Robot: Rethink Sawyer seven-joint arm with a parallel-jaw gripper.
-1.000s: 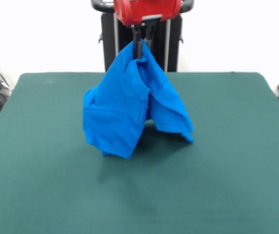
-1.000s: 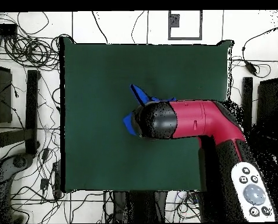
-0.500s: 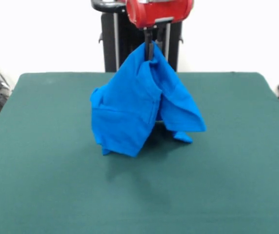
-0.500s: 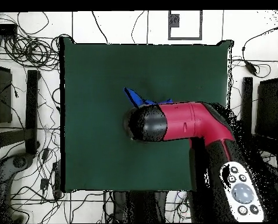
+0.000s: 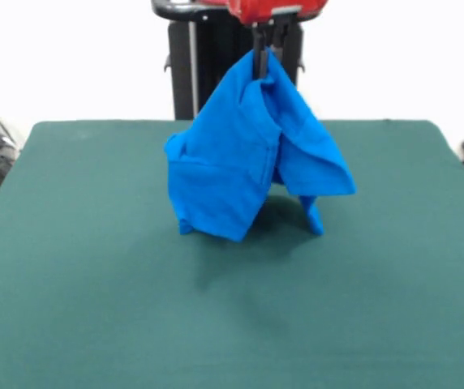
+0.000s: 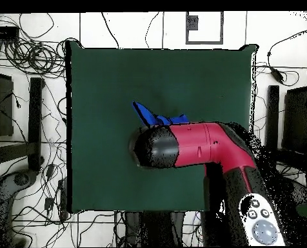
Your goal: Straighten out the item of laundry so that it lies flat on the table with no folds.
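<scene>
While the black gripper (image 5: 260, 63) of the red and black arm (image 6: 195, 145) is pinched closed on one high point of the bright blue soft T-shirt (image 5: 252, 154), the shirt hangs bunched in the upper centre of the front view, and only its lowest fabric seems to touch the dark green felt-covered table (image 5: 86, 308); I judge that the hold is on a small bit of fabric, so the shirt could slip out and fall in a heap; if it is let go from this height, the folds would remain, since the two hanging flaps overlap; dragging could also roll the lower hem under. The felt looks rough enough to catch the fabric; there is wide free surface on every side; in the overhead view many dark cables (image 6: 27, 55) lie on the white floor beyond the table's edges.
</scene>
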